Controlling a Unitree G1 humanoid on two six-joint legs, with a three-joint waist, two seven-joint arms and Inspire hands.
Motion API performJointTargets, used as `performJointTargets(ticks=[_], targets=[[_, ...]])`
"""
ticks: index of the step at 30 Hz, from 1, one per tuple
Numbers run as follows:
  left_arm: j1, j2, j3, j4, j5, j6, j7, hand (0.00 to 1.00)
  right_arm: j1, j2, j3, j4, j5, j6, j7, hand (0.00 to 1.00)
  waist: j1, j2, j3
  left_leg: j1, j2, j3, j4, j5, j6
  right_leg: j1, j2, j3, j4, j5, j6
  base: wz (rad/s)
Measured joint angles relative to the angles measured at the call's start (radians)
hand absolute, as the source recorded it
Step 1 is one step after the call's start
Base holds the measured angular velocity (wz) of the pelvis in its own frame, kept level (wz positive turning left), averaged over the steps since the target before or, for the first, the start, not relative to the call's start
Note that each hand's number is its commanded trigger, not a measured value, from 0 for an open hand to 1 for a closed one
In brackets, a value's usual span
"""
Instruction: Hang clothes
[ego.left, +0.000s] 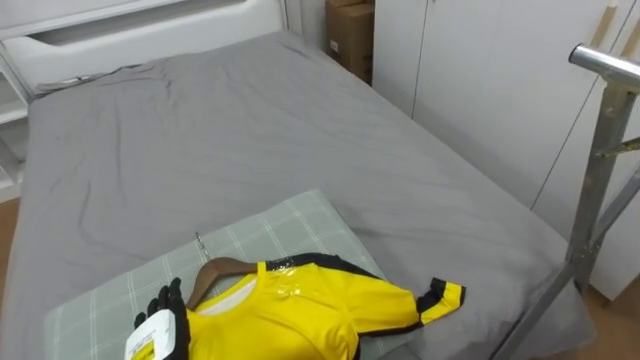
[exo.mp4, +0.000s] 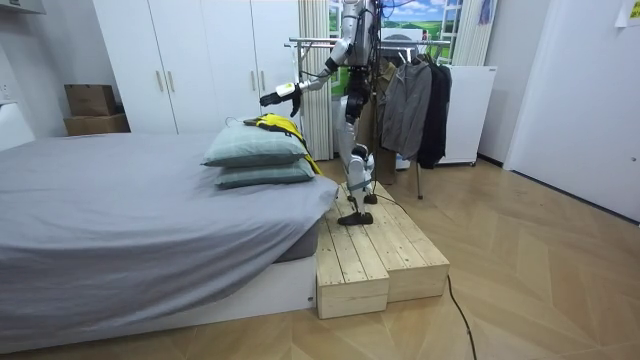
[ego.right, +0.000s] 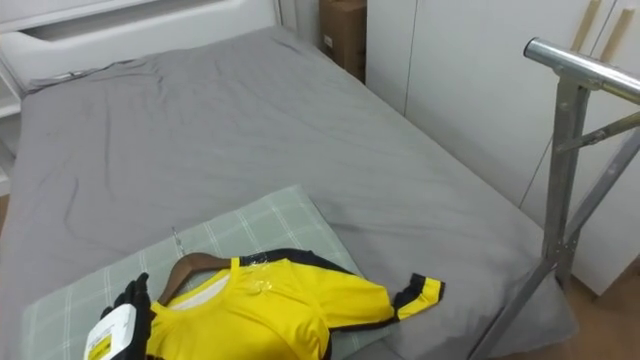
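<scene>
While the robot stands on a wooden platform (exo.mp4: 370, 250) beside the grey bed (ego.left: 250, 150), a metal rack (ego.left: 600, 150) is at its right. Stacked pillows (ego.left: 260, 240) carry a yellow shirt (ego.left: 310, 310) on a wooden hanger (ego.left: 215, 272). Cardboard box (ego.left: 350, 35) by the wall, contents unseen. Left hand (ego.left: 165, 315) hovers at the collar, fingers loosely straight, holding nothing.

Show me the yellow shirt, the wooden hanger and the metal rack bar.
yellow shirt (ego.left: 300, 308): left eye view, on its chest.
wooden hanger (ego.left: 214, 269): left eye view, on its bare shoulder arm.
metal rack bar (ego.left: 604, 62): left eye view, on the top tube's end.
</scene>
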Motion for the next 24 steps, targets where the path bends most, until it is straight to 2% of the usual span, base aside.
performJointTargets(ticks=[2, 5, 16, 24], targets=[[0.0, 0.0, 0.0, 0.005, 0.0, 0.0, -0.014, 0.0, 0.004, 0.0, 0.0, 0.0, 0.001, 0.0, 0.001, 0.0, 0.0, -0.001, -0.0045, 0.0, 0.0, 0.003, 0.0, 0.0, 0.0, -0.001, 0.0, 0.002, 0.0, 0.0, 0.0, -0.04], [-0.003, 0.0, 0.0, 0.015, 0.0, 0.0, -0.022, 0.0, 0.006, 0.0, 0.0, 0.0, 0.001, 0.0, 0.001, 0.0, 0.001, -0.002, -0.0066, 0.001, 0.0, 0.004, 0.0, 0.0, 0.0, 0.0, 0.0, 0.002, 0.001, 0.0, 0.0, 0.0], [-0.014, 0.0, 0.027, 0.022, -0.027, 0.0, -0.044, 0.0, 0.007, 0.0, -0.001, 0.001, 0.007, 0.01, 0.003, 0.0, 0.001, -0.003, -0.0061, 0.001, 0.002, 0.003, 0.0, 0.0, 0.0, 0.0, 0.001, 0.001, 0.003, 0.0, 0.0, 0.0], [-0.014, 0.0, 0.036, 0.022, -0.038, 0.0, -0.058, 0.0, 0.003, 0.002, -0.001, 0.007, 0.013, 0.014, 0.003, 0.0, 0.001, -0.008, -0.0027, 0.0, 0.002, 0.003, 0.0, 0.0, 0.0, 0.0, 0.002, 0.001, 0.003, 0.0, 0.0, 0.0]])
